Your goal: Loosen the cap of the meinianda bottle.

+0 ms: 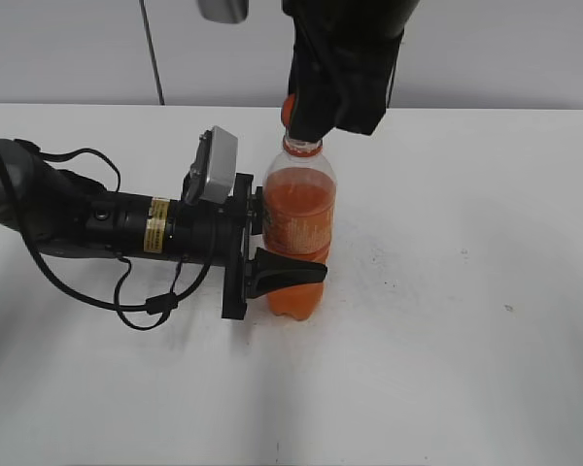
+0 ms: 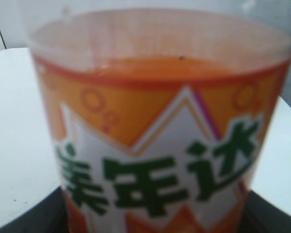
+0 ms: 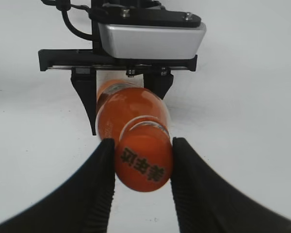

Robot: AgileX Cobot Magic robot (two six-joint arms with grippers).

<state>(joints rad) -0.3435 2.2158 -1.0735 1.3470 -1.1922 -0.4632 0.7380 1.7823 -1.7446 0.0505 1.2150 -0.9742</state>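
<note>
Presently two hands hold one meinianda bottle (image 1: 296, 228): left hand (image 1: 272, 243) clamps its body, right hand (image 3: 143, 167) pinches its single cap (image 3: 144, 165).

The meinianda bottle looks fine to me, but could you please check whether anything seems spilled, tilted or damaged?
Nothing stands out. The meinianda bottle stands upright on the white table, held at its label by the left gripper. The right gripper has its fingers against the cap. No liquid shows on the table.

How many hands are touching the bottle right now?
2. The left hand clamps the bottle around its label; the right hand pinches the cap from above.
</note>
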